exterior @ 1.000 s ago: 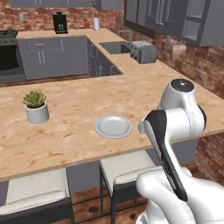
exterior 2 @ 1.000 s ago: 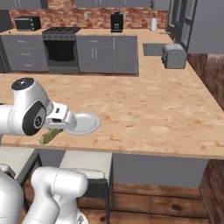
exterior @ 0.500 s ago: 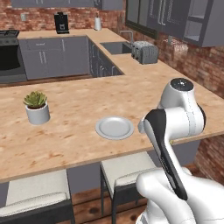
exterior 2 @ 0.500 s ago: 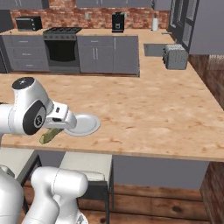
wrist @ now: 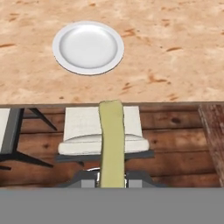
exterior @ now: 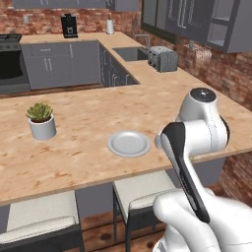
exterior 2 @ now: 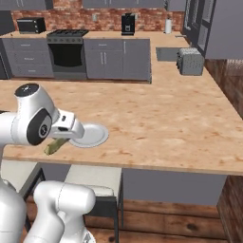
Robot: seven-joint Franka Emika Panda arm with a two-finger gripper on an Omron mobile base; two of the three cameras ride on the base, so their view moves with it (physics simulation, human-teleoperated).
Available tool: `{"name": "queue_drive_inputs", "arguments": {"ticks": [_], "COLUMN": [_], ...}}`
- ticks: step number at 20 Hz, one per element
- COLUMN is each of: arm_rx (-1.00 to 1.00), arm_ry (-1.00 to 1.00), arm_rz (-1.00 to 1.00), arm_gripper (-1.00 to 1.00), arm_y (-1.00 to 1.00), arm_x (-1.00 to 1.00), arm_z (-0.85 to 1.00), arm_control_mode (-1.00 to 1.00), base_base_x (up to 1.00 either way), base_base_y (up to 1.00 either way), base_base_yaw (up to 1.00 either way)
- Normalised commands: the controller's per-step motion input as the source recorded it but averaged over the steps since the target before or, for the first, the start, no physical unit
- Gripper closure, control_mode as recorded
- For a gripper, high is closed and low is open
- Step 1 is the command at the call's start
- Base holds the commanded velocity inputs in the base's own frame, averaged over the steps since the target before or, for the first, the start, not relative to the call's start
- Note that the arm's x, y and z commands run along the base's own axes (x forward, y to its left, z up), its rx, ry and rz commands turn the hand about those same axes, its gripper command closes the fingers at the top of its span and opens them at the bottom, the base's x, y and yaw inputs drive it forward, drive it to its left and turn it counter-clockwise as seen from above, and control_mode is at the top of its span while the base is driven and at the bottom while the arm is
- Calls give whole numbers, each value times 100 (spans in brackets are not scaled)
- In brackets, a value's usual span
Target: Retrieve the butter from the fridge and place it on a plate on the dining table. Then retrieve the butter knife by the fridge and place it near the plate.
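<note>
Your two-finger gripper (wrist: 112, 186) is clenched on the thin yellowish-olive stick of butter (wrist: 111, 142), which the hand view shows jutting out over a cushioned stool (wrist: 104, 131), its tip short of the edge of the long light wood-grain dining table (wrist: 175, 52). The round grey-white plate (wrist: 88, 47) lies bare on the table beyond. From the right base view you see the butter (exterior 2: 56, 145) beside the plate (exterior 2: 90, 135). The left base view adds a small green plant in a white pot (exterior: 41, 121), well apart from the plate (exterior: 129, 143).
</note>
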Motion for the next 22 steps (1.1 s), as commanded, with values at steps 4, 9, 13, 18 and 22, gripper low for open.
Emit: {"name": "queue_drive_inputs", "arguments": {"ticks": [4, 9, 13, 18, 22], "arm_rx": [0, 3, 5, 2, 0], "arm_ry": [0, 0, 8, 5, 3], "arm_rz": [1, 0, -1, -2, 0], "arm_gripper": [100, 100, 100, 100, 100], "arm_y": [0, 7, 33, 35, 13], "arm_x": [65, 97, 100, 90, 69], "arm_z": [0, -6, -16, -24, -22], "arm_control_mode": [-100, -100, -100, -100, -100], "base_base_x": [0, 0, 0, 0, 0], "base_base_y": [0, 0, 0, 0, 0], "base_base_yaw": [0, 0, 0, 0, 0]}}
